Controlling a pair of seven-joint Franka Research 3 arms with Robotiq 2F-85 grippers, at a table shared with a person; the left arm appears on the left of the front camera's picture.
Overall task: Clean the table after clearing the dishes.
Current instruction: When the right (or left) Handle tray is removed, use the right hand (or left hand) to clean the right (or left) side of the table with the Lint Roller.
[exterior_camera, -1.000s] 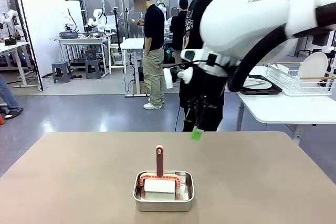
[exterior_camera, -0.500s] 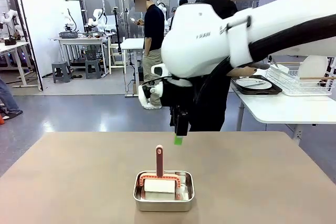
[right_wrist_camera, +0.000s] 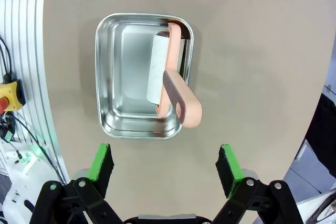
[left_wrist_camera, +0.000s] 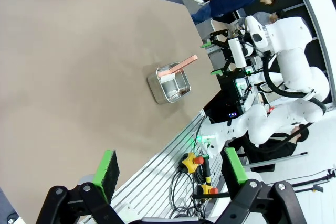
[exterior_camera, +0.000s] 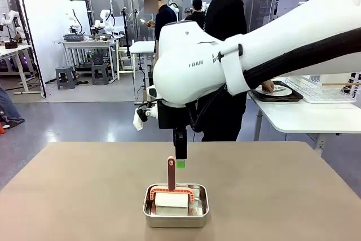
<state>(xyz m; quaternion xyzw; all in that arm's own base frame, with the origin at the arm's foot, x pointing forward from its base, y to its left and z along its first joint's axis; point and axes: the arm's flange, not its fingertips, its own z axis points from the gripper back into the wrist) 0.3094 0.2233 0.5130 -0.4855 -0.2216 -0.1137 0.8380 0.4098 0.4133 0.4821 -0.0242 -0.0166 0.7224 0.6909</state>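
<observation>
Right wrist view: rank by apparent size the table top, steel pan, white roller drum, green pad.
Table top
steel pan
white roller drum
green pad; the pad is nearest the camera, so last place is unsure.

From the front, my white right arm (exterior_camera: 271, 49) covers part of the dark brown tray with a round white plate (exterior_camera: 280, 91); cutlery there is too small to tell. The tan-beige matte table (exterior_camera: 73, 196) runs off the bottom edge.
</observation>
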